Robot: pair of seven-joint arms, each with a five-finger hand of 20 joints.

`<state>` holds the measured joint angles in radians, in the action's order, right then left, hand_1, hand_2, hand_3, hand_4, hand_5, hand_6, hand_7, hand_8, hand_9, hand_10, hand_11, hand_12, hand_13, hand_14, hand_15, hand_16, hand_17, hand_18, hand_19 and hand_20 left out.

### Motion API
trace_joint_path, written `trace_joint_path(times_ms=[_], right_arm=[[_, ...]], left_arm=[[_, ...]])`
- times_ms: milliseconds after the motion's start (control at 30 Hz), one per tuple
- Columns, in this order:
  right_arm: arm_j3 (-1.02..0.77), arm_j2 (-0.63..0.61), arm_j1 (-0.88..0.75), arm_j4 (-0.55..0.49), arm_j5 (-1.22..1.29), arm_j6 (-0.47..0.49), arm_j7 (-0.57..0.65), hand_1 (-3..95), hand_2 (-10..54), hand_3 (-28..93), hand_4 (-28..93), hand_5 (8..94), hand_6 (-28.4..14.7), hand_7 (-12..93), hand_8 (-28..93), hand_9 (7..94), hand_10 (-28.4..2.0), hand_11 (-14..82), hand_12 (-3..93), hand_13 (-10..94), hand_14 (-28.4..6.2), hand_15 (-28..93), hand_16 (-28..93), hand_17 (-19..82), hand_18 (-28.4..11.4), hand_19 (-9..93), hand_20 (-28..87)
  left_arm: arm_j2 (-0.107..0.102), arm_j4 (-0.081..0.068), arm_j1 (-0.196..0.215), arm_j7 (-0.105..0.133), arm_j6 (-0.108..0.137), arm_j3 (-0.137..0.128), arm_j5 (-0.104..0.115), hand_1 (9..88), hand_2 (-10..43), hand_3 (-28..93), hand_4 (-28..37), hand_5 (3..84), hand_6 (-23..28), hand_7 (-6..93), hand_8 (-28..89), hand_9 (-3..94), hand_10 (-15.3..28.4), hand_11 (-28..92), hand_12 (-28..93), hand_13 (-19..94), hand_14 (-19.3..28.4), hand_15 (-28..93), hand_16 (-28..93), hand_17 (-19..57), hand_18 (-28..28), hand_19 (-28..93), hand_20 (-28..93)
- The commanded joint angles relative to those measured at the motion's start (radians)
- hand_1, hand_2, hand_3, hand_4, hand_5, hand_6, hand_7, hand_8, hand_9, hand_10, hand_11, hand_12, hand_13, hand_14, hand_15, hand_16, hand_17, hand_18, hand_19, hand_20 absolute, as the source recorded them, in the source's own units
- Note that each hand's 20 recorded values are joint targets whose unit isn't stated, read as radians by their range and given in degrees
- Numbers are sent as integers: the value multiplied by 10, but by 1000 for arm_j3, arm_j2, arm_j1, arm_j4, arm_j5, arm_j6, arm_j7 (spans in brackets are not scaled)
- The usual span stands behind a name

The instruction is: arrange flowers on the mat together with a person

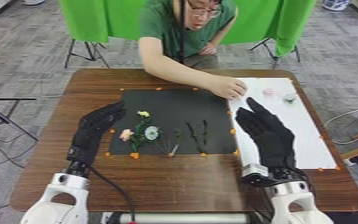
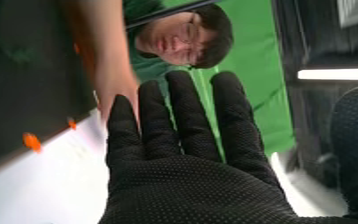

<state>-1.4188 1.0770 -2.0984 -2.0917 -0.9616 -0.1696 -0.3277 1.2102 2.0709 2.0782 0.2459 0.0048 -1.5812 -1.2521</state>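
Note:
In the head view my left hand (image 1: 94,131) is over the left edge of the black mat (image 1: 171,105), fingers straight. My right hand (image 1: 264,131) is over the left part of the white mat (image 1: 310,135), fingers extended and holding nothing. Flowers lie on the black mat: a yellow one (image 1: 143,114), a pink one (image 1: 127,134), a white one (image 1: 151,132) and dark stems (image 1: 198,135). A pink flower (image 1: 268,92) and a pale one (image 1: 289,98) lie on the white mat. A person's hand (image 1: 227,87) touches down at its upper left edge. In the right wrist view my right hand (image 2: 189,185) has straight fingers.
The brown table (image 1: 87,95) surrounds both mats, with orange tape bits (image 1: 135,155) along their edges. The person's arm (image 1: 171,67) reaches across the far edge of the table. A dark cable (image 1: 113,187) runs beside my left arm.

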Motion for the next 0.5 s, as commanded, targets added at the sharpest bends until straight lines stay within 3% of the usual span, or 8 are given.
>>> trace_joint_path(times_ms=[33,267,500], right_arm=[[-90,77,-12,-7,-98,133,66,70,71,763,-176,419,-31,81,-81,442,-158,52,123,306,-142,82,156,136,-115,53,255],[-116,112,-27,-13,-122,148,80,88,54,768,-172,430,-31,85,-83,452,-157,53,125,313,-142,87,156,137,-120,59,255],[-125,140,-20,-11,-140,160,88,97,42,771,-170,442,-32,90,-83,456,-156,53,126,312,-136,87,152,139,-118,60,254]], left_arm=[[25,-3,16,-4,4,1,13,289,-17,621,-168,480,26,123,-54,450,125,155,158,362,156,108,43,72,108,50,197],[35,-2,19,-10,0,-4,7,289,-16,622,-170,478,38,118,-54,451,125,157,158,364,157,108,48,71,103,44,188],[31,-4,11,-10,4,-6,10,287,-16,623,-170,478,38,118,-51,452,125,161,159,365,158,111,50,71,102,43,188]])
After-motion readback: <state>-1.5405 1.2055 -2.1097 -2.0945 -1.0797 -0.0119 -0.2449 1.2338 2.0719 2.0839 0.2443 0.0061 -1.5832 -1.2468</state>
